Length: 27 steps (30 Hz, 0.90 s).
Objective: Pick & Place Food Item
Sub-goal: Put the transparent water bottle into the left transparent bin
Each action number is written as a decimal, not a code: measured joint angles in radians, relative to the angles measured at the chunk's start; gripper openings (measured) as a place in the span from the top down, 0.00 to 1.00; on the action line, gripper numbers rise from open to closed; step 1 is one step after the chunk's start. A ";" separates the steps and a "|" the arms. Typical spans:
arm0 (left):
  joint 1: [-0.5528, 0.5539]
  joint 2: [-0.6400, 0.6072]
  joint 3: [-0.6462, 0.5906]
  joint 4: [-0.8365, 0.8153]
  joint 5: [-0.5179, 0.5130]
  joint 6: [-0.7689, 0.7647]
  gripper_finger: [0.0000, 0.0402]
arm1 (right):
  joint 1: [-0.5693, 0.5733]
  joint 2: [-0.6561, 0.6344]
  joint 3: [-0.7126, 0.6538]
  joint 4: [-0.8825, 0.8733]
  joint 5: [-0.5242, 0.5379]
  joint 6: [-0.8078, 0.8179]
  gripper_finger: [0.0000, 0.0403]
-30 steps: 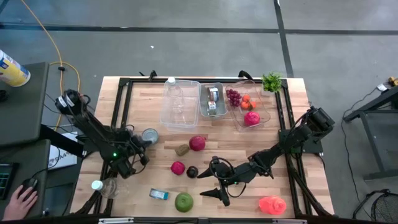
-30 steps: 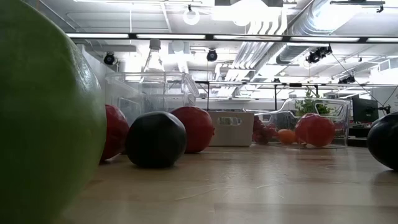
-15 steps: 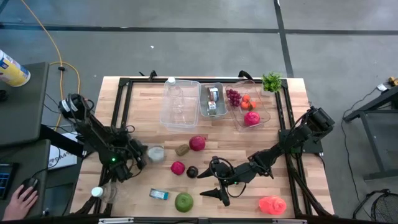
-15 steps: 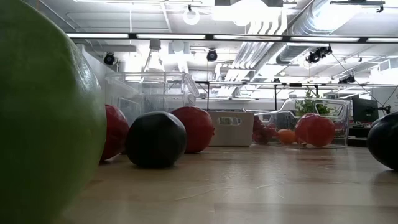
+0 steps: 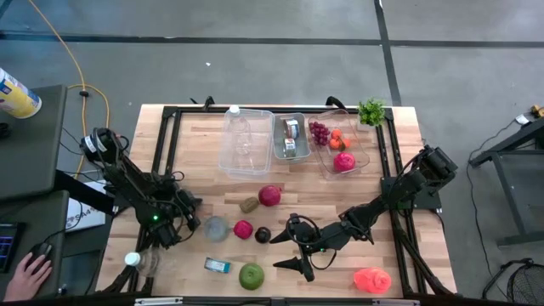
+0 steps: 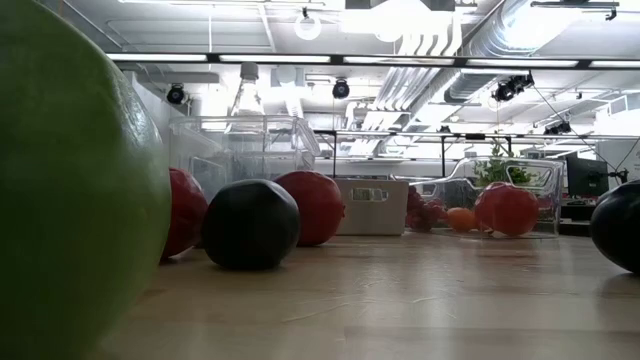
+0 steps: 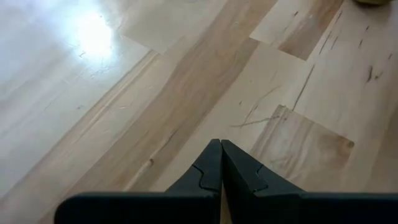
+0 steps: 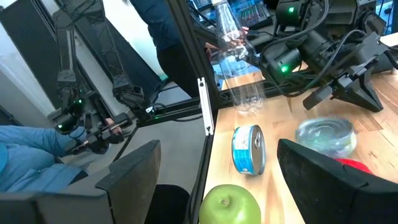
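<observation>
Low over the boards, my left gripper is pinched shut and empty, near a flat silvery round tin. Right gripper waits spread wide, facing the round green apple: firm, smooth, probably slippery, so I'd clasp its widest middle.

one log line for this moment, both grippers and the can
left gripper: shut, near silver can | right gripper: open, empty, near green apple | bins: untouched
</observation>
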 joint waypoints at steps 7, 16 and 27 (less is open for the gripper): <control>0.000 0.000 0.000 0.000 -0.007 -0.001 1.00 | 0.000 0.000 0.000 0.000 0.000 0.000 0.23; 0.006 -0.010 0.001 -0.007 -0.008 -0.008 1.00 | 0.000 0.000 0.000 0.000 0.000 0.000 0.23; 0.122 -0.228 0.004 -0.134 -0.013 0.176 1.00 | 0.000 0.000 0.000 0.000 0.000 -0.001 0.23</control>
